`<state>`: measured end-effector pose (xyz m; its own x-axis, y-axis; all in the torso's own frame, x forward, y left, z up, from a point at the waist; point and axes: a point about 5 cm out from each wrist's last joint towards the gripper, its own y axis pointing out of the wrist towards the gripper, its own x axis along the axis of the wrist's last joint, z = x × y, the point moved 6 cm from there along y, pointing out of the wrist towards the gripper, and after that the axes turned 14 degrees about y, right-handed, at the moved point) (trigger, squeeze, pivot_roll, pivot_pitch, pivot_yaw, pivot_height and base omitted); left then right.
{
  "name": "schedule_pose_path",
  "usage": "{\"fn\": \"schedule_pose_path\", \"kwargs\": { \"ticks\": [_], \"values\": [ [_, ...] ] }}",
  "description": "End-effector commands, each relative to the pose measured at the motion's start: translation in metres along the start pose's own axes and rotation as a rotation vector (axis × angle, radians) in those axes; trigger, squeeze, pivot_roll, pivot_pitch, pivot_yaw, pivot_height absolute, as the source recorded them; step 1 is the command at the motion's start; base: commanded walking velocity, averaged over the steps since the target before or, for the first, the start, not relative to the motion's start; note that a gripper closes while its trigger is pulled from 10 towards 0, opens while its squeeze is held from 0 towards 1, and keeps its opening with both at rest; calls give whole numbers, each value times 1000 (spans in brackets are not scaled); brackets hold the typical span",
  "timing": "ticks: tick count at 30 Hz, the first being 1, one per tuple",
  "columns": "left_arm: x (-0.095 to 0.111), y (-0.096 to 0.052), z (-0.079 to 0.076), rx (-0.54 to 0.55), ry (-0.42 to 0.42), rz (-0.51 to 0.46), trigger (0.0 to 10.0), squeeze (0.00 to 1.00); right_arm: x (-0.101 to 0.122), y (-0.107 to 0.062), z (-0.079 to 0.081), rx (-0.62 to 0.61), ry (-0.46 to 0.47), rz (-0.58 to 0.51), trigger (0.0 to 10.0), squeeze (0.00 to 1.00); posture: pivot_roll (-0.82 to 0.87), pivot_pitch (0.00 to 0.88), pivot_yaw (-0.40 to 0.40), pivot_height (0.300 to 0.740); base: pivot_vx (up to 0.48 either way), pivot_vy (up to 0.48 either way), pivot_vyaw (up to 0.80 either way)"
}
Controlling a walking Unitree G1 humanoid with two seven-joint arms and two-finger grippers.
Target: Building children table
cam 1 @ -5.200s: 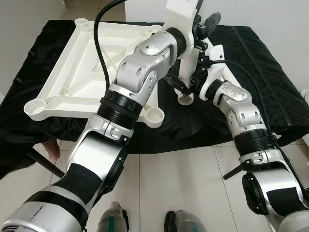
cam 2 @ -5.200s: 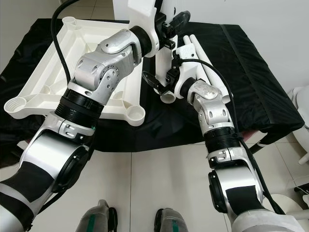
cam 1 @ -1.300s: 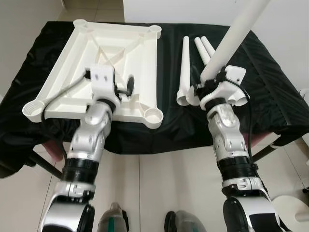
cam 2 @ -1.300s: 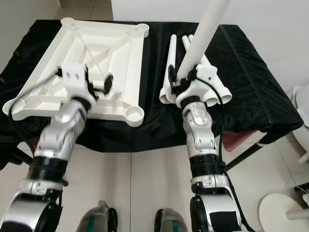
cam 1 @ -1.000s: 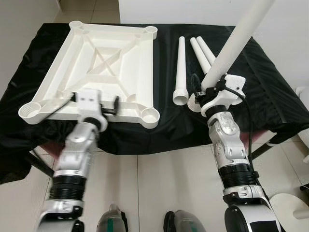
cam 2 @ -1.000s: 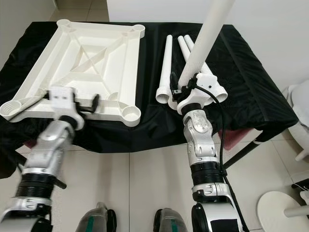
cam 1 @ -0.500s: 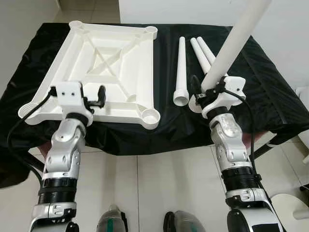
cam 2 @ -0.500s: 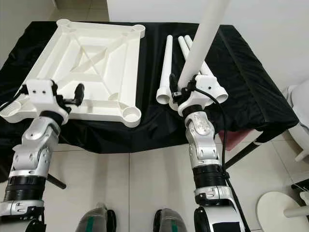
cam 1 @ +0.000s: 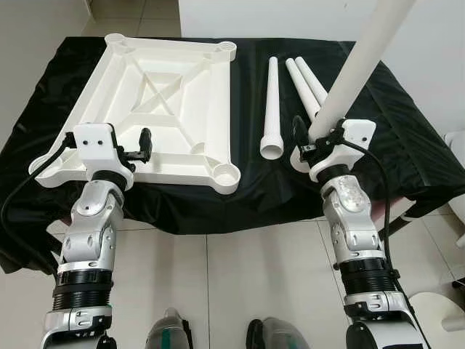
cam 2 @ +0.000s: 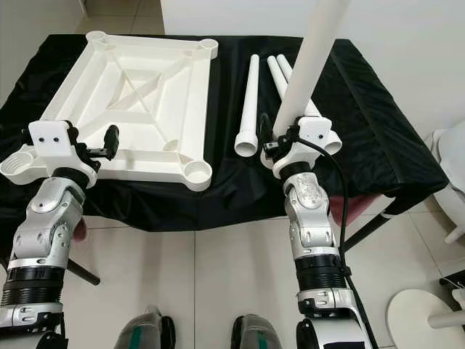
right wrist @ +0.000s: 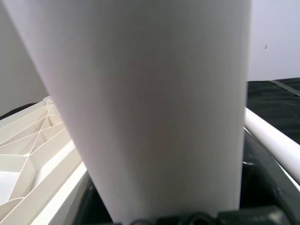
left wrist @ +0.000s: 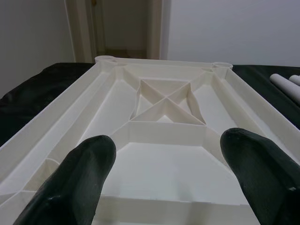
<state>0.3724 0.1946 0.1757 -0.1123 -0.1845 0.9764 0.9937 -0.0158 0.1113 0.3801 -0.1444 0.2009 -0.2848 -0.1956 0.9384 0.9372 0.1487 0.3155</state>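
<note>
Smooth white plastic tabletop (cam 1: 174,94) and legs (cam 1: 272,102) lie on creased, faintly shiny black cloth (cam 1: 407,138).

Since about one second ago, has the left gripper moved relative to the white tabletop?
Yes. The left gripper has shifted only slightly toward the robot's left along the near edge of the upside-down tabletop, close to the near-left corner socket.

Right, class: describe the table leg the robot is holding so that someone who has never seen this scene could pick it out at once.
Start at the black-draped table, where the white upside-down tabletop lies on the left. To its right, three white table legs lie flat on the cloth. The held leg is the one standing up at a slant, its lower end clamped in the right gripper.
</note>
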Motion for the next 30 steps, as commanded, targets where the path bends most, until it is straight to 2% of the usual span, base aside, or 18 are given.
{"fn": "schedule_pose_path", "kwargs": {
  "ticks": [1,30],
  "values": [
    [1,0,-1,-15,0,-1,10000,0,4,0,0,-1,-7,-10,10000,0,-29,0,1,740,0,0,0],
    [7,-4,2,0,-12,-19,10000,0,3,3,3,10,-13,-6,10000,0,-3,0,-22,740,0,0,0]
  ]
}}
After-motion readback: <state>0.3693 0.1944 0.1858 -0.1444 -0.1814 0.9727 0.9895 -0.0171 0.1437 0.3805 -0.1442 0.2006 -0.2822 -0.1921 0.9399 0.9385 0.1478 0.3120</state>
